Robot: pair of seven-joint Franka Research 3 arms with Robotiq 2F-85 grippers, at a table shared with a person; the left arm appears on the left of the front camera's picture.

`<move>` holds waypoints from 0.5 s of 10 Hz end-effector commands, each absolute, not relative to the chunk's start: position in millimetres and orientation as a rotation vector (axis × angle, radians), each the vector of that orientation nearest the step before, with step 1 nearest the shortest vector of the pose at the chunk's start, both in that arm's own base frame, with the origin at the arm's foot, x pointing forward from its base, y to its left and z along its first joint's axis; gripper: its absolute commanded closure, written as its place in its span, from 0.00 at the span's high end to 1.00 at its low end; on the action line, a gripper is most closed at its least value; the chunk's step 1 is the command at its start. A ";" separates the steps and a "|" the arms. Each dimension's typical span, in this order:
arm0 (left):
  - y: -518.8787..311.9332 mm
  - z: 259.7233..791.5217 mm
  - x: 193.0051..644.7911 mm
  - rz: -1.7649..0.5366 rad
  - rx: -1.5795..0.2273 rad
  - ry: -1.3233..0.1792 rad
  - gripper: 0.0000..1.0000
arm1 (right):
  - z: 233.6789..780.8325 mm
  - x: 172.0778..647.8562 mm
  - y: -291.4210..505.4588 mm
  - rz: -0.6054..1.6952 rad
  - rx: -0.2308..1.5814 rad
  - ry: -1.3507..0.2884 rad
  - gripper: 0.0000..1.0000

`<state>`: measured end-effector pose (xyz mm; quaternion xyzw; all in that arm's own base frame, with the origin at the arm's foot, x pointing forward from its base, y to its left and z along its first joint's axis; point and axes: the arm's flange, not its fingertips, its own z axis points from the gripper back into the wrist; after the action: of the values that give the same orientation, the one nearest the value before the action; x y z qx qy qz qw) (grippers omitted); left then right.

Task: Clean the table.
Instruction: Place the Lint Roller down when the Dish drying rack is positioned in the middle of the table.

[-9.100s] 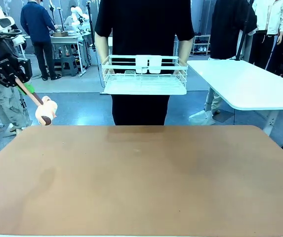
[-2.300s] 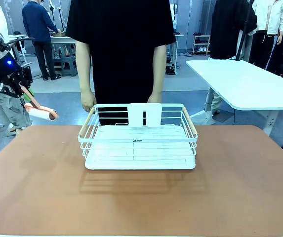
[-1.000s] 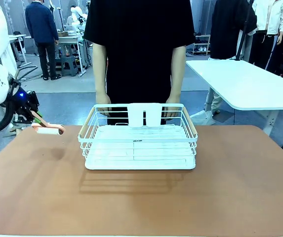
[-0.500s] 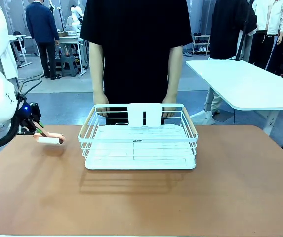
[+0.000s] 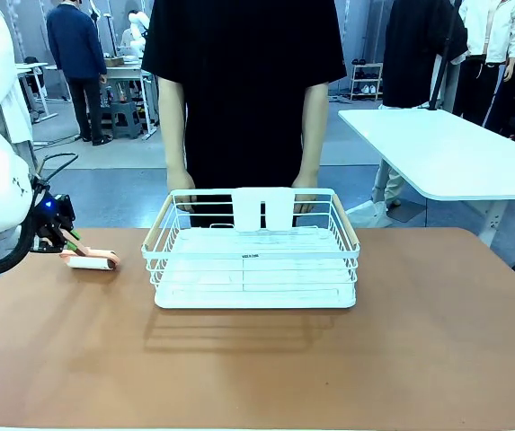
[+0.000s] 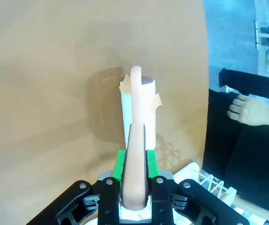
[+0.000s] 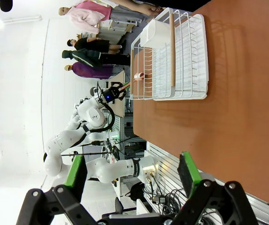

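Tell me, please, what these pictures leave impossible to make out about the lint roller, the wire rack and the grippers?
- Left gripper, left wrist view: pad faces hidden by the roller's handle.
- Wire rack, left wrist view: cut off by the bottom edge.
- Right gripper, right wrist view: body cut off below.

No legible text anywhere. Small dark mark, prob. a brand label, sits on front wire of white rack [image 5: 255, 256] in front view, too small to read. White plate at rack's back edge: blank as far as can be told. Nothing printed on worktop [image 5: 257, 368].
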<state>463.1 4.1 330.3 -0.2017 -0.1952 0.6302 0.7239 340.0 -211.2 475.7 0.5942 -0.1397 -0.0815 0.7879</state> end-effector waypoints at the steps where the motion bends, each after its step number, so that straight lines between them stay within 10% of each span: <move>1: -0.3 325.5 459.8 1.401 -0.410 -0.430 0.22 | 477.7 337.8 -210.7 -0.162 1.292 -0.308 1.00; 5: -0.4 331.8 456.7 1.404 -0.418 -0.434 0.76 | 477.7 337.8 -210.7 -0.162 1.292 -0.308 1.00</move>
<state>460.6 6.4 324.9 -0.1968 -0.1916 0.6323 0.7244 340.0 -211.2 475.7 0.5942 -0.1397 -0.0815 0.7879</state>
